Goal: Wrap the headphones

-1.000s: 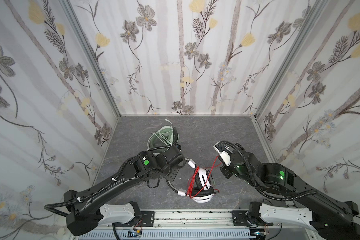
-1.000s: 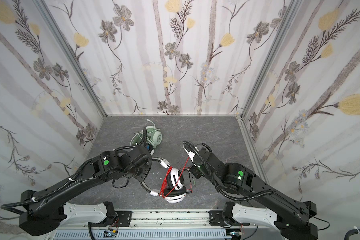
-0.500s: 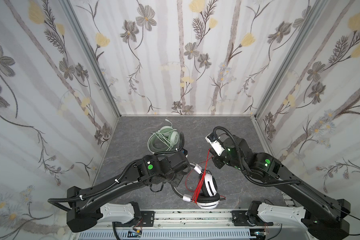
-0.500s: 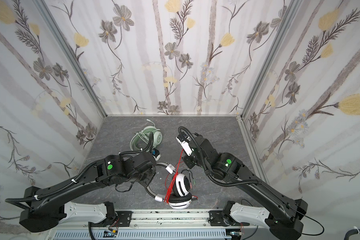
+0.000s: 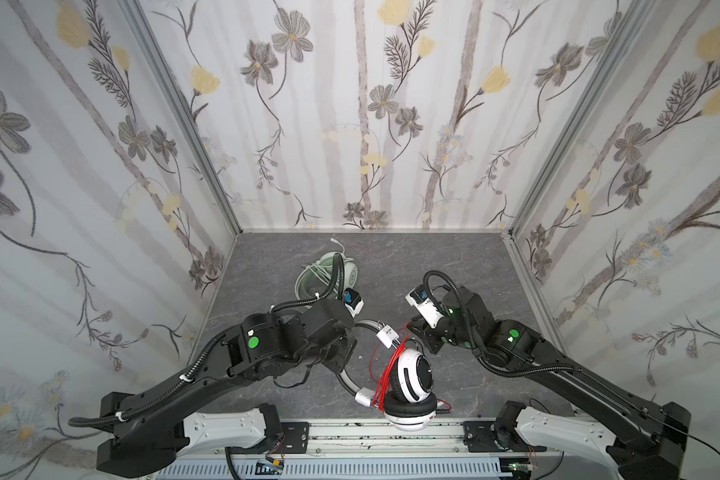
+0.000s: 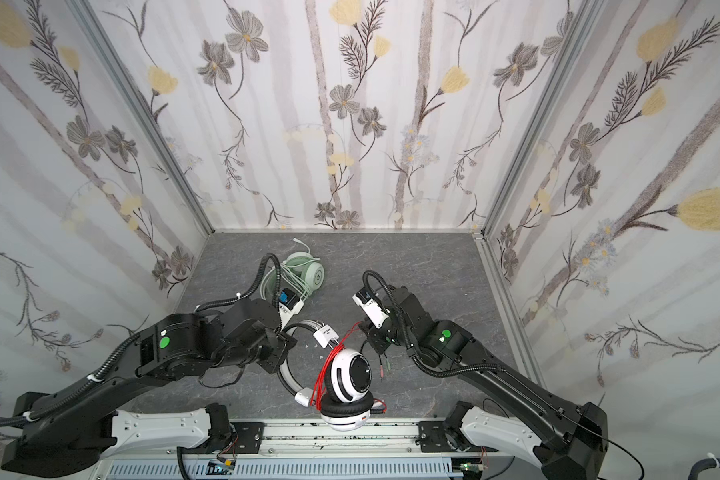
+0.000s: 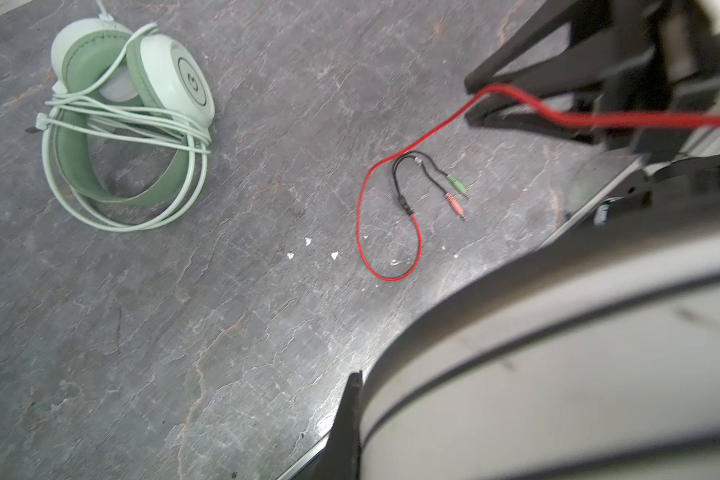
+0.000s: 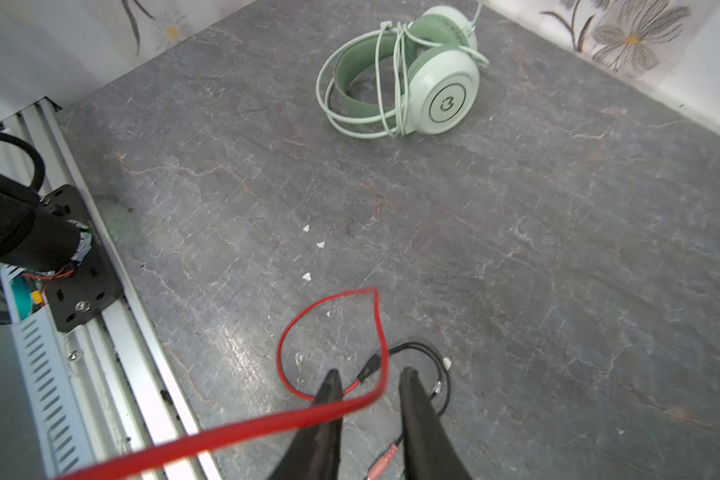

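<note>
My left gripper is shut on the grey headband of the white-and-black headphones, holding them tilted above the front of the table. One left finger shows against the band. A red cord is looped several times round the headset. Its loose end and plugs lie on the table. My right gripper hovers open over that end, and the cord drapes across one finger without being gripped. The mint-green headphones, with their pale cord wound round them, lie at the back left.
Floral walls close in the grey stone table on three sides. A metal rail runs along the front edge, right under the hanging headset. Small white crumbs dot the middle of the table.
My right gripper has opened and let go of the red cord, whose end now lies slack on the table. My left arm lifted the headset a little and turned it over the last second.
</note>
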Available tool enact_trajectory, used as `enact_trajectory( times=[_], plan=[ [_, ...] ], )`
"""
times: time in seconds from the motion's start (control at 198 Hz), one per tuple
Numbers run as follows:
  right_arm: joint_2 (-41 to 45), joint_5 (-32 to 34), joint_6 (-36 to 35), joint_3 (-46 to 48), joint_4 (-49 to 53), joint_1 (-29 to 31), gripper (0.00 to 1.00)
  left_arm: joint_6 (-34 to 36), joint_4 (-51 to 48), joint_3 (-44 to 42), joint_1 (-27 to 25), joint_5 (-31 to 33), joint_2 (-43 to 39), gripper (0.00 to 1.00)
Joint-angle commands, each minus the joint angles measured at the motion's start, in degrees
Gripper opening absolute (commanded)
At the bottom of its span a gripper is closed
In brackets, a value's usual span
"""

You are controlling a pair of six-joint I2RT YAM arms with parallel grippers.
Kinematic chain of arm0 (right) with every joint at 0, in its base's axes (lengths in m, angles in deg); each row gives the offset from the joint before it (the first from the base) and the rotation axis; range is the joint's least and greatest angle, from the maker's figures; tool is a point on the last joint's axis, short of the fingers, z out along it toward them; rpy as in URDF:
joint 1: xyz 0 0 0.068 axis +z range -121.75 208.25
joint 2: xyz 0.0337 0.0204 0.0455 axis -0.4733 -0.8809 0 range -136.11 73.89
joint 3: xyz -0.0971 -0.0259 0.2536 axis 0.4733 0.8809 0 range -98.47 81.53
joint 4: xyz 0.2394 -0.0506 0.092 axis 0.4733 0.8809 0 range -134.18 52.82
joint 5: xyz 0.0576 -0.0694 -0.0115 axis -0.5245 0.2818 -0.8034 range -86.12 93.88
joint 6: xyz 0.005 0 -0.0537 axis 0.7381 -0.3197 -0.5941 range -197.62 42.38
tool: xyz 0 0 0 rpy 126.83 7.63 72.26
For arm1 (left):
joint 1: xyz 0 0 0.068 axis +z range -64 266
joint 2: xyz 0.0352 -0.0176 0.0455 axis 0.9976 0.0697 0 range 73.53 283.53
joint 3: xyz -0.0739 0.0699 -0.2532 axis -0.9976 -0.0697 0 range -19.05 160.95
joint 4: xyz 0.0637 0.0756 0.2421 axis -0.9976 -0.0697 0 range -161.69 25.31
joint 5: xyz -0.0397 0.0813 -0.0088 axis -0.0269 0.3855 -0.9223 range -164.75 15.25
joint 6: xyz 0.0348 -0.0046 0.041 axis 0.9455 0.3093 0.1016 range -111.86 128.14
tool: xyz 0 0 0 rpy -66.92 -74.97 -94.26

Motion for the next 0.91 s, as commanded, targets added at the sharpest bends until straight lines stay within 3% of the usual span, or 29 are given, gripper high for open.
enact_trajectory(
  times=[0.0,0.338,0.626,0.782,0.903],
  plan=[
    [3.4,-3.67,2.84,3.81,-6.99,-1.89,0.4,-1.25,3.05,3.39,0.97,-1.25,-0.95,0.0],
    [15.64,-4.12,9.5,16.67,-8.89,-2.92,0.47,-1.33,4.01,5.98,3.64,-3.25,-1.36,0.0],
    [26.93,-10.65,22.42,26.89,-20.17,-2.92,0.49,-3.05,4.69,10.02,3.9,-4.9,0.38,0.0],
    [27.95,-7.95,22.5,23.77,-14.85,-2.92,0.5,-3.92,6.96,11.04,3.95,-5.14,0.92,0.0],
    [27.82,-7.61,27.16,23.09,-14.41,-2.92,0.53,-4.76,7.8,12.68,4.47,-5.3,2.49,0.0]
  ],
)
